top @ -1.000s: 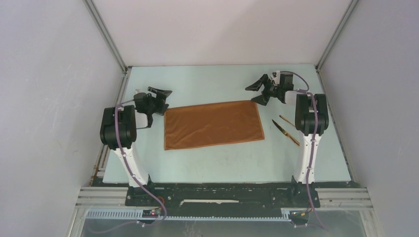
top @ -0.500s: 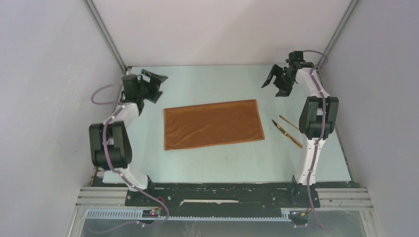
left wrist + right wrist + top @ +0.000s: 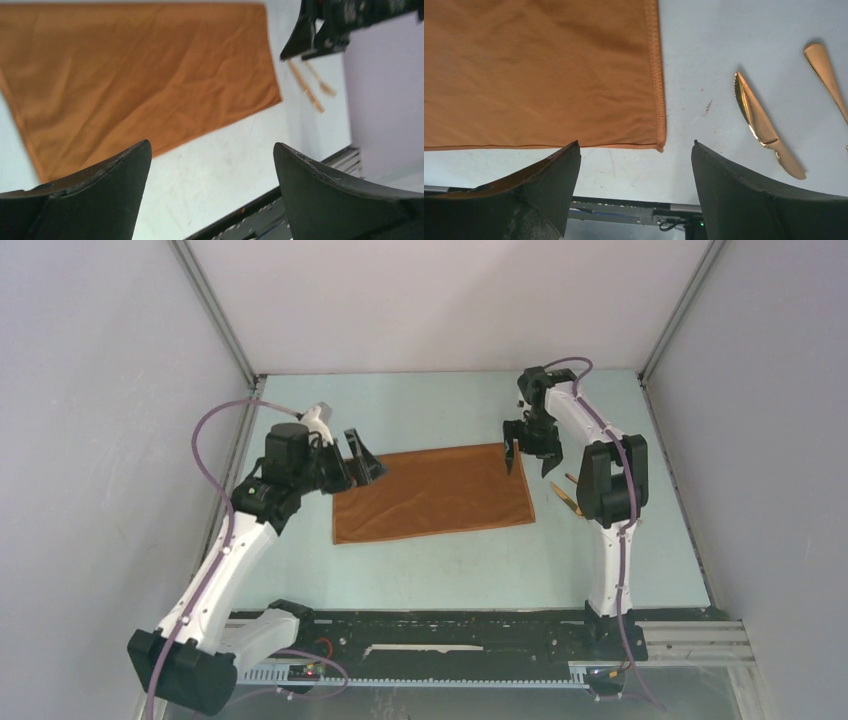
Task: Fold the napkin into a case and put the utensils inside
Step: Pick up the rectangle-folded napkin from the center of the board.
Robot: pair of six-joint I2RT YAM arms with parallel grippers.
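Rust-orange and a little shiny, the napkin (image 3: 432, 493) lies flat on the table (image 3: 440, 570) as a wide rectangle, its long sides running from left to right. The utensils (image 3: 578, 502), two thin golden pieces, rest on the table just beside its right edge and do not touch it. The left pincer (image 3: 362, 458) hangs high over the left part of the cloth with its fingers apart, and the right pincer (image 3: 527, 456) hangs over the right edge, by the near corner, also spread wide and holding nothing. I judge that the step in hand is to take the two near corners for a fold, so the task is at an early stage and no case is formed yet. To do it well, both pincers should come down at the same time, each one straddling its corner close to the hem, and pinch all the cloth that is there. Then they should lift at equal height and carry the edge toward the far side, keeping the hems aligned. The right arm should stay clear of the utensils, because a small push could send them under the cloth.
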